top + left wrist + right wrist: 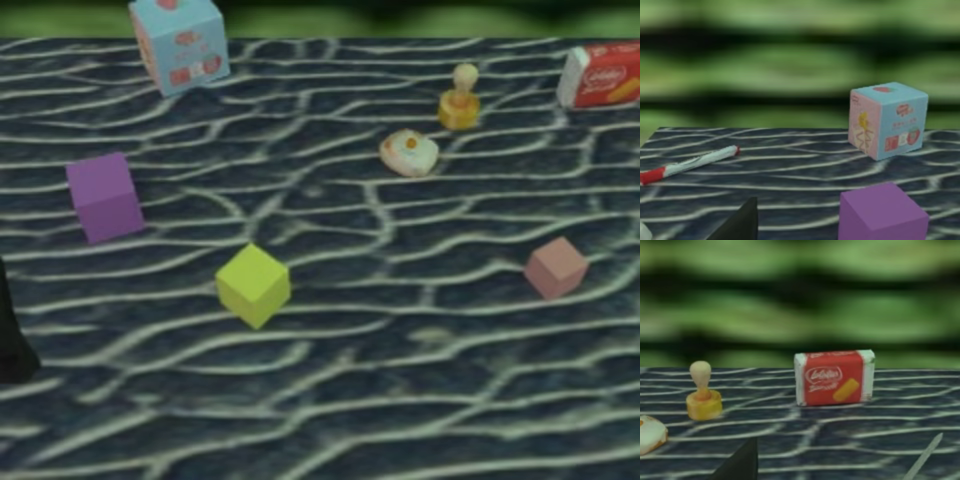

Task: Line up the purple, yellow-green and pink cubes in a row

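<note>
Though blurred, the red packet (834,377) bears white script.

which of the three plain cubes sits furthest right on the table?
The pink cube, the smallest of the three, alone on the top view's right side. The purple cube is far left and the yellow-green cube left of centre.

Top view hangs above the table (400,400), looking down with its far edge at twelve o'clock. Left wrist camera sits low, facing that far edge; it shares the purple cube (105,197) (882,212) up close and the blue box (180,42) (888,120) beyond. Right wrist camera, equally low, shares the stamp (459,99) (703,392) and red packet (600,75) (834,377).
</note>
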Robot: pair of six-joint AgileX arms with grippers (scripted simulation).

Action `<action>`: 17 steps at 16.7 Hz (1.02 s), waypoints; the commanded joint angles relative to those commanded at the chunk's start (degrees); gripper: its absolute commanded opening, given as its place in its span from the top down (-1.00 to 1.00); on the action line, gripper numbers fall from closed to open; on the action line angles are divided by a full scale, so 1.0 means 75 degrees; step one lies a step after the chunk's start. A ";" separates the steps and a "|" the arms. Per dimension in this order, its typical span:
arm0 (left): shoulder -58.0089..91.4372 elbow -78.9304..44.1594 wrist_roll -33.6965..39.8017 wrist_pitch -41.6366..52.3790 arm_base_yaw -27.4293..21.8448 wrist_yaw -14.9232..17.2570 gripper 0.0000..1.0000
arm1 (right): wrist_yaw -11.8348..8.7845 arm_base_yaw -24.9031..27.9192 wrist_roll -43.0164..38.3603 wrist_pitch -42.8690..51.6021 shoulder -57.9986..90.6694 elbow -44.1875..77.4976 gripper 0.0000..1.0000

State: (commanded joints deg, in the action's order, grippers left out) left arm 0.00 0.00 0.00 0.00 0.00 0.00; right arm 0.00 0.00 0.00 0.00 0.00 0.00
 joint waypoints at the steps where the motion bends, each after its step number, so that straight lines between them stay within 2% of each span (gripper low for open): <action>1: 0.0000 0.0000 0.0000 0.0000 0.0000 0.0000 -1.00 | 0.0000 0.0000 0.0000 0.0000 0.0000 0.0000 -1.00; 4: 0.0000 0.0000 0.0000 0.0000 0.0000 0.0000 -1.00 | -0.0013 0.0052 0.0034 0.0166 0.0234 0.0232 -1.00; 8: 0.0000 0.0000 0.0000 0.0000 0.0000 0.0000 -1.00 | -0.0031 0.0286 0.0235 0.1103 0.1681 0.1625 -1.00; 11: 0.0000 0.0000 0.0000 0.0000 0.0000 0.0000 -1.00 | -0.0022 0.0524 0.0482 0.2194 0.3604 0.3196 -1.00; 17: 0.0000 0.0000 0.0000 0.0000 0.0000 0.0000 -1.00 | 0.0027 0.1091 0.1105 0.4868 0.8684 0.6701 -1.00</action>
State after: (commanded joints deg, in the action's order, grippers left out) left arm 0.00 0.00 0.00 0.00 0.00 0.00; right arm 0.20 8.18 8.29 36.51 65.13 50.26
